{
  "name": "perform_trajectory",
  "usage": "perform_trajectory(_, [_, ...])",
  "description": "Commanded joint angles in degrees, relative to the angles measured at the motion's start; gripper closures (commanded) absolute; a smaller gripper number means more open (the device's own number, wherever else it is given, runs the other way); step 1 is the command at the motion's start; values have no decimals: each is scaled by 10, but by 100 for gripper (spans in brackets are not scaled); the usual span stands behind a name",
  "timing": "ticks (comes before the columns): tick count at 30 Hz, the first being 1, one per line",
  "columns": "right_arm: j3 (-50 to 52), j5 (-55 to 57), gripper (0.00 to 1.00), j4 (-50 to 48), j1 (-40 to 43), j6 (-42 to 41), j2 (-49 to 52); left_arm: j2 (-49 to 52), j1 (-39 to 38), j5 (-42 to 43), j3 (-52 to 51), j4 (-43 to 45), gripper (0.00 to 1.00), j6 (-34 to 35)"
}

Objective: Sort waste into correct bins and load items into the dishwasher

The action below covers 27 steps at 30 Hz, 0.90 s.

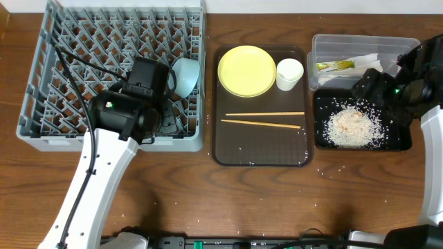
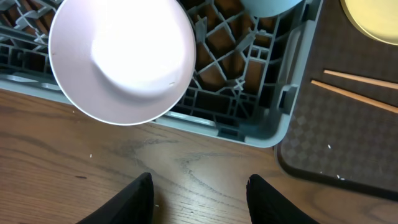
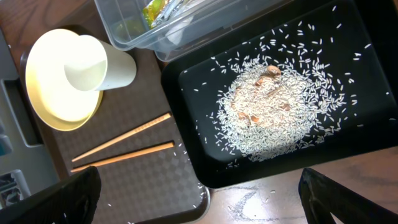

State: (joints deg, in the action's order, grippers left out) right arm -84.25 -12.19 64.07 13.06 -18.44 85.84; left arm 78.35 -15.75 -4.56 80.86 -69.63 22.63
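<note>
Chopsticks [image 1: 264, 113] lie nearly parallel, long axes running left-right.

Two bowls [image 2: 121, 56]; two chopsticks [image 1: 263, 114]; one plate [image 1: 246, 70]; one cup [image 1: 289, 72]

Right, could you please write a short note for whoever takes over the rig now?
Left gripper open, above the dish rack; right gripper open, above the black tray.
Done: white bowl and light blue bowl in the dish rack, rice in the black tray, wrapper and napkins in the clear tub.
Left: yellow plate, white cup and chopsticks, on the brown tray.
</note>
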Motion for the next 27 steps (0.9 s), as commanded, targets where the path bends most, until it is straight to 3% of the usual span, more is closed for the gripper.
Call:
perform_trajectory(1, [-7, -3, 1, 0, 0, 0, -4, 6, 3, 5, -2, 0, 50, -3])
perform_trajectory(23, [-7, -3, 1, 0, 0, 0, -4, 6, 4, 12, -1, 13, 49, -4])
perform_trajectory(27, [-7, -3, 1, 0, 0, 0, -4, 6, 46, 17, 46, 9, 49, -25])
